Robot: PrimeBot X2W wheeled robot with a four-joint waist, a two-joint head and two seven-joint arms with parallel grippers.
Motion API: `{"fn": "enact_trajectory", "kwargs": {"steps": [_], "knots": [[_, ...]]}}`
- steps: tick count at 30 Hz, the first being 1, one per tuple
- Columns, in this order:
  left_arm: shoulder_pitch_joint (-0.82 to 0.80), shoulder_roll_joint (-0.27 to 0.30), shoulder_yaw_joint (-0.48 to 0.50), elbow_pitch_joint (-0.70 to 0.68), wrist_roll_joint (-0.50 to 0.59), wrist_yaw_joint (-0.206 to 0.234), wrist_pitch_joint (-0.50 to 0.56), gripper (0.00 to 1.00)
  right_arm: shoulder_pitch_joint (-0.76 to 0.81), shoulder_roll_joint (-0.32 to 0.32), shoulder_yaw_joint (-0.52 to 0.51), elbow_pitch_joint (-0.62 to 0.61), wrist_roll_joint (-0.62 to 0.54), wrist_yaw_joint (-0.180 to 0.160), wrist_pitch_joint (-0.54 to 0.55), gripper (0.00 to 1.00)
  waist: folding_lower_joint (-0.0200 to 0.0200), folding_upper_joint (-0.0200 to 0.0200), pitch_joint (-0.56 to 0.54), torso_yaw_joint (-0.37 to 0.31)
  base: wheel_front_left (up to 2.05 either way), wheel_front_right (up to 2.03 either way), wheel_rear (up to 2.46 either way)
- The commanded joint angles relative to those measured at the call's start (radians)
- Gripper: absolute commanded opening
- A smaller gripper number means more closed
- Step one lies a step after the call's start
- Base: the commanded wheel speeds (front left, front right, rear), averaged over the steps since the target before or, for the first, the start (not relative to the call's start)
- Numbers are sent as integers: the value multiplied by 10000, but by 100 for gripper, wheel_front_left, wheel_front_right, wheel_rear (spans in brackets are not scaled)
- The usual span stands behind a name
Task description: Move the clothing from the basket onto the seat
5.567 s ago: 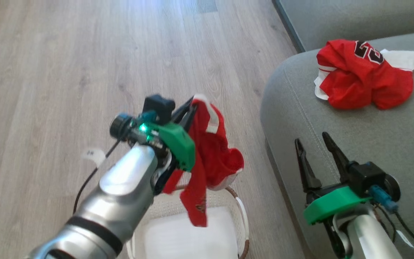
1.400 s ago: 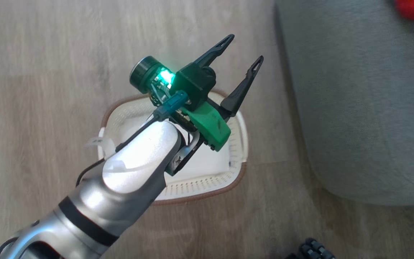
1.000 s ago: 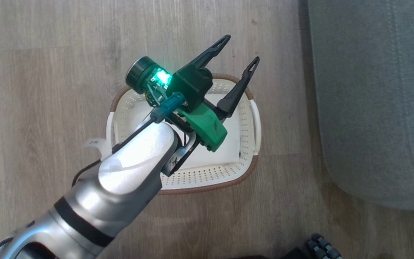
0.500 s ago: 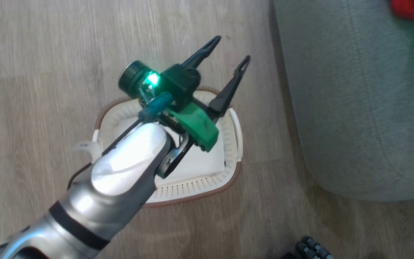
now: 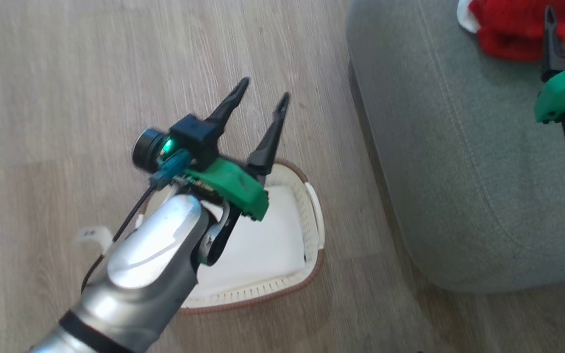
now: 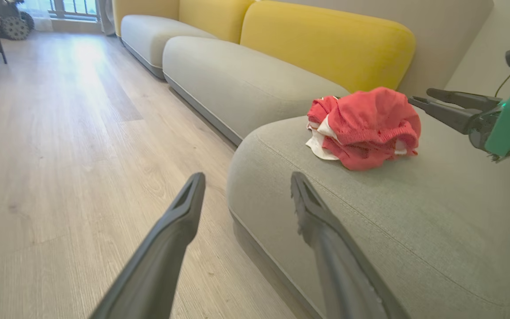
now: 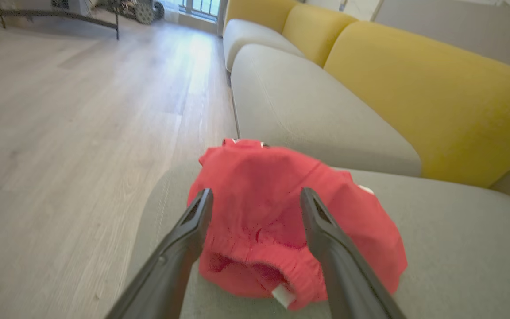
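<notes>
Clothing [image 7: 281,230] heaped on seat [image 5: 439,162], upper right of head view: right gripper [image 7: 256,195] jaws are open over it. Left gripper [image 5: 264,90] jaws open, empty, above basket [image 5: 310,230], which looks empty. Task likely done.

Red clothing [image 5: 508,29] bunched on seat [image 5: 434,147], basket [image 5: 253,292] beside

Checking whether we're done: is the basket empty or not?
Empty where visible: the basket has a bare white floor; the left arm hides part of it.
</notes>
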Motion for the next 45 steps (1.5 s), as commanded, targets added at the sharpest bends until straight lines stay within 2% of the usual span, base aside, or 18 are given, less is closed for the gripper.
{"fn": "enact_trajectory", "kwargs": {"steps": [1,6,9,24,30,37,45], "knots": [[-11,209,475,-234,-97,127,-131,100,113,-174,221,-440,158,-4,-92,100,0,0,-373,112,0,0,0],[680,276,1042,-237,-209,533,-217,100,610,-182,340,-1133,624,-4,-92,100,0,0,-1064,382,0,0,0],[1088,326,1259,-420,-135,573,-235,100,1027,-70,236,-1531,536,-4,-93,100,0,0,-1435,568,0,0,0],[3724,571,3117,-1455,399,1224,-243,100,3274,1173,119,-3477,482,-4,-93,100,0,0,-2730,1281,0,0,0],[5104,781,4045,-1949,625,1439,-244,100,4779,2005,-57,-4766,299,-4,-93,100,0,0,-3197,1408,0,0,0],[6472,906,4993,-2639,1024,1574,-244,100,6266,2441,-19,-5802,359,-4,-93,100,0,0,-3426,1393,0,0,0],[7568,607,5687,-2975,1248,1309,-244,100,7446,2466,460,-6712,1321,-4,-93,100,0,0,-3597,1368,0,0,0]]}}
